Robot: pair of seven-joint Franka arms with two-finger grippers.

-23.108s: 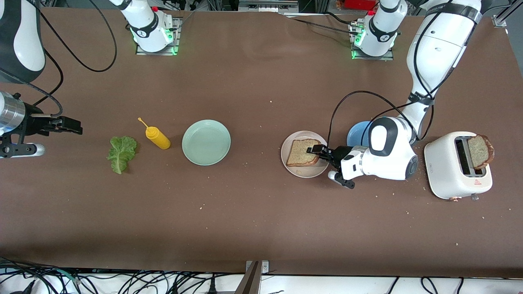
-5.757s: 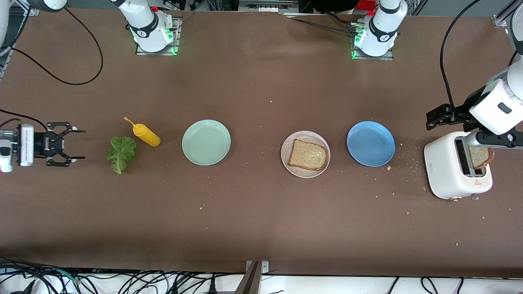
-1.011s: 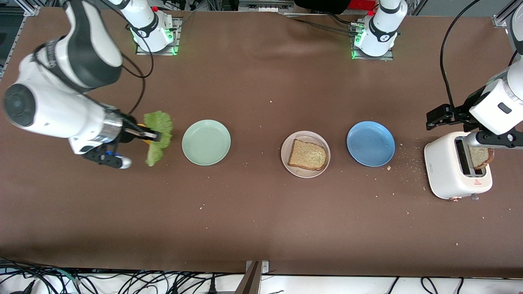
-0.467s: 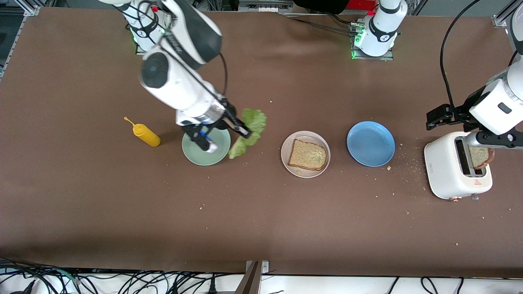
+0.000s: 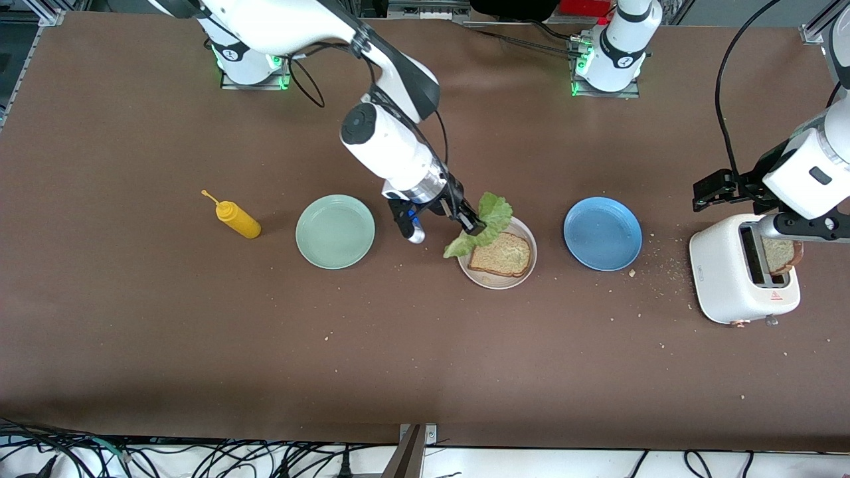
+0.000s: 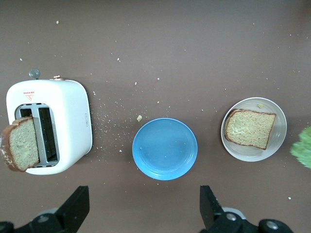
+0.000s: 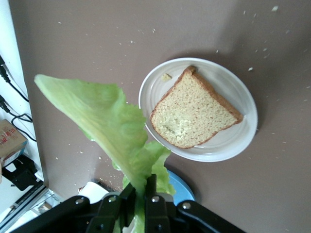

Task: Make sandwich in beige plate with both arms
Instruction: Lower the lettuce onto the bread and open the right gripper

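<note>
One lettuce leaf (image 5: 488, 219), pinched in the right gripper (image 5: 473, 226) jaws, has just arrived over the beige plate (image 5: 495, 281) holding bread (image 5: 499, 252); release comes next. Left gripper (image 5: 714, 189) waits over the toaster (image 5: 730, 279), jaws open.

Lettuce leaf (image 6: 303, 153) — cut off — left wrist view.

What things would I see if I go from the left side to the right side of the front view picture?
Yellow squeeze bottle → mint-green plate → right gripper holding the lettuce leaf → beige plate with a bread slice → blue plate → open left gripper → white toaster with a second bread slice.
</note>
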